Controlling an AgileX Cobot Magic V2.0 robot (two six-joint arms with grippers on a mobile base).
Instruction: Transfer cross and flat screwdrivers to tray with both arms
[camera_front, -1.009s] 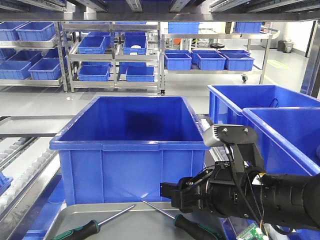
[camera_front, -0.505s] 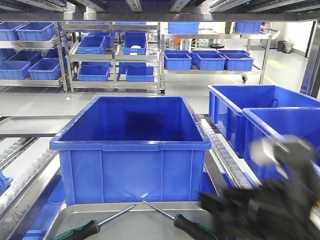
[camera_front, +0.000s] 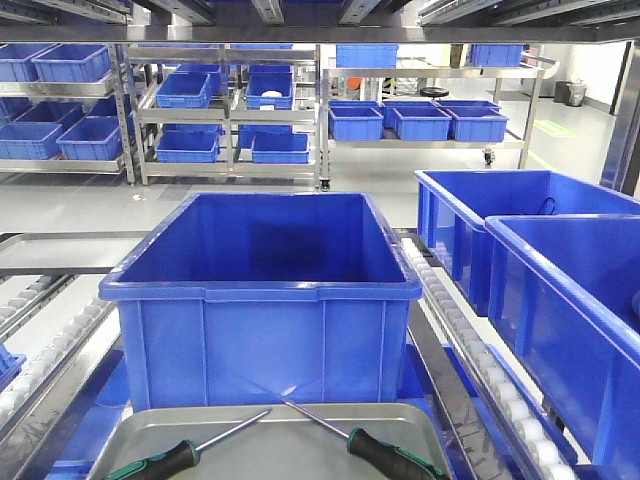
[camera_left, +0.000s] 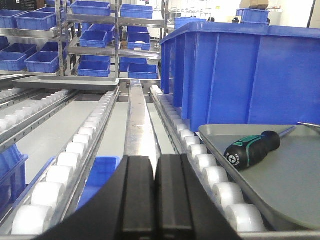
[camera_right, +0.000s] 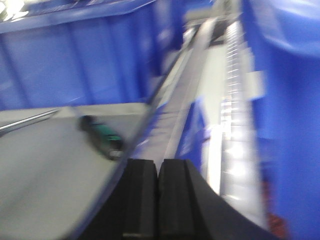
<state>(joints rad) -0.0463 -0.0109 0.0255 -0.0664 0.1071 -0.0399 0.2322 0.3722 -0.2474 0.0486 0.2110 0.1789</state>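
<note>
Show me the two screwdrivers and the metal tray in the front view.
left screwdriver (camera_front: 160, 461), front-facing view, on its black and green handle.
right screwdriver (camera_front: 385, 455), front-facing view, on its handle.
metal tray (camera_front: 290, 450), front-facing view, on the bare floor between the two screwdrivers.

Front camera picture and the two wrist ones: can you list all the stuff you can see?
screwdrivers: two, black-and-green handles, lying in the tray, left one, right one
tray: one, silver-grey, front of the big bin
big bin: one, deep blue, centre
side bins: two, blue, right
small bins: many, blue, on steel racks behind
roller tracks: white rollers, beside the tray
left gripper: black, fingers together, holding nothing
right gripper: black, fingers together, blurred
</note>
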